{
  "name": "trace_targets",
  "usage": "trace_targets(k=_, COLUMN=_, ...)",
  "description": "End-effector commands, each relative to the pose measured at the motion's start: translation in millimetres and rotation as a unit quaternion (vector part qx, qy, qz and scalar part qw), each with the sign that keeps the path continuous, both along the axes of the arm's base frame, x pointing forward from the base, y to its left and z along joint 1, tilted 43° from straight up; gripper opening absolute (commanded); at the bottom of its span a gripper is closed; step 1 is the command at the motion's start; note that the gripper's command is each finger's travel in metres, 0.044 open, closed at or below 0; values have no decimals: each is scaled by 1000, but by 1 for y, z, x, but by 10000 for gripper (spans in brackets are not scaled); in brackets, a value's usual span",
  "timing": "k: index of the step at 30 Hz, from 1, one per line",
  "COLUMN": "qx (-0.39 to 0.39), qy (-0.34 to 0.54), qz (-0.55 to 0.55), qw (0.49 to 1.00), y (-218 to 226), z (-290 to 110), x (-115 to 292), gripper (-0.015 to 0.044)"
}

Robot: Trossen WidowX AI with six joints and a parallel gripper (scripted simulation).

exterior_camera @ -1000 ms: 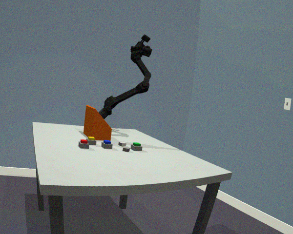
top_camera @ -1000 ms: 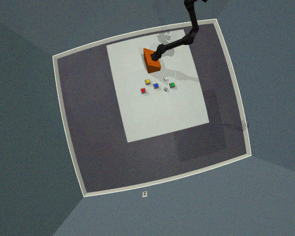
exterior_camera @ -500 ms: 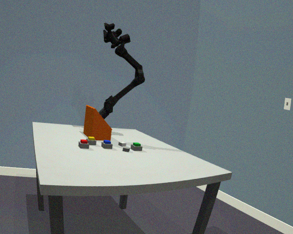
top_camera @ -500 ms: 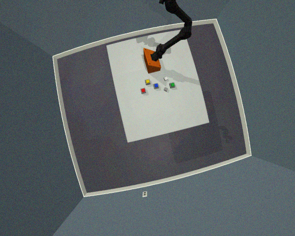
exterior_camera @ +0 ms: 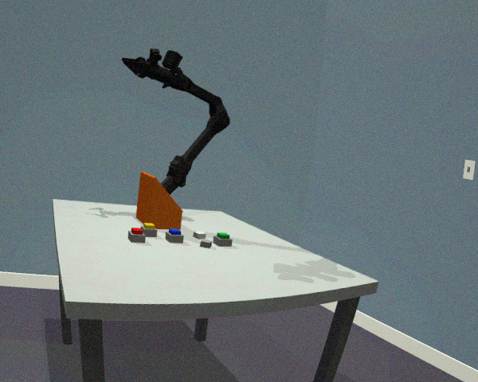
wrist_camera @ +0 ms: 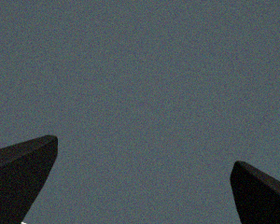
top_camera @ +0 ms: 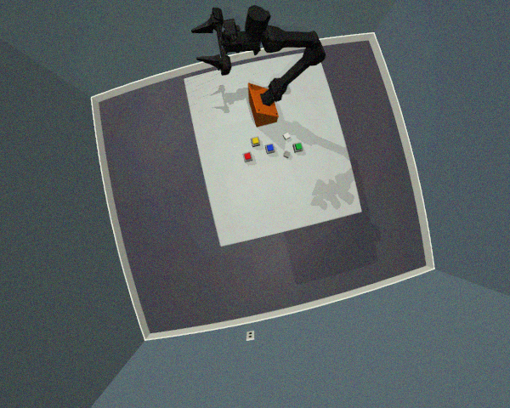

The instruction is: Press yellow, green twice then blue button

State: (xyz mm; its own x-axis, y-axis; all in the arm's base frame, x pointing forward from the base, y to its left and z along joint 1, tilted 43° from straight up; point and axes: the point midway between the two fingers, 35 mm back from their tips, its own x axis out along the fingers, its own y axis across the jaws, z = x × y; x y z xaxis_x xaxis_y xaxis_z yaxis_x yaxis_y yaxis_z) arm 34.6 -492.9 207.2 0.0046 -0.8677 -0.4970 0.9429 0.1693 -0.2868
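Note:
Four buttons on grey bases sit on the white table [top_camera: 263, 206] [exterior_camera: 148, 271]: yellow button [top_camera: 255, 140] [exterior_camera: 149, 225], blue button [top_camera: 269, 148] [exterior_camera: 174, 231], green button [top_camera: 297, 146] [exterior_camera: 222, 235] and red button [top_camera: 247, 155] [exterior_camera: 136, 230]. My gripper [top_camera: 200, 43] [exterior_camera: 128, 61] [wrist_camera: 146, 159] is open and empty. It is raised high above the table's far edge, well away from the buttons. The wrist view shows only wall, a strip of floor edge and my two fingertips.
A white block [top_camera: 286, 136] [exterior_camera: 199, 235] and a grey block [top_camera: 286, 154] [exterior_camera: 205, 243] lie between the blue and green buttons. The orange arm base [top_camera: 262, 105] [exterior_camera: 157, 203] stands behind the buttons.

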Motion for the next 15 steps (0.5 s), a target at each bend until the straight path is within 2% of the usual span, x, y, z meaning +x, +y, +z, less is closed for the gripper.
trace_targets(k=1, qx=96, qy=26, qz=89, qw=991, y=23, z=-59, x=45, gripper=400)
trace_targets(k=8, qx=281, qy=71, qz=275, qw=917, y=107, z=-161, x=124, gripper=400)
trace_targets(k=12, qx=384, qy=91, qz=377, qw=838, y=177, z=-206, x=153, gripper=400)
trace_targets(k=15, qx=459, qy=100, qz=448, qw=761, y=237, z=-232, x=165, gripper=400)
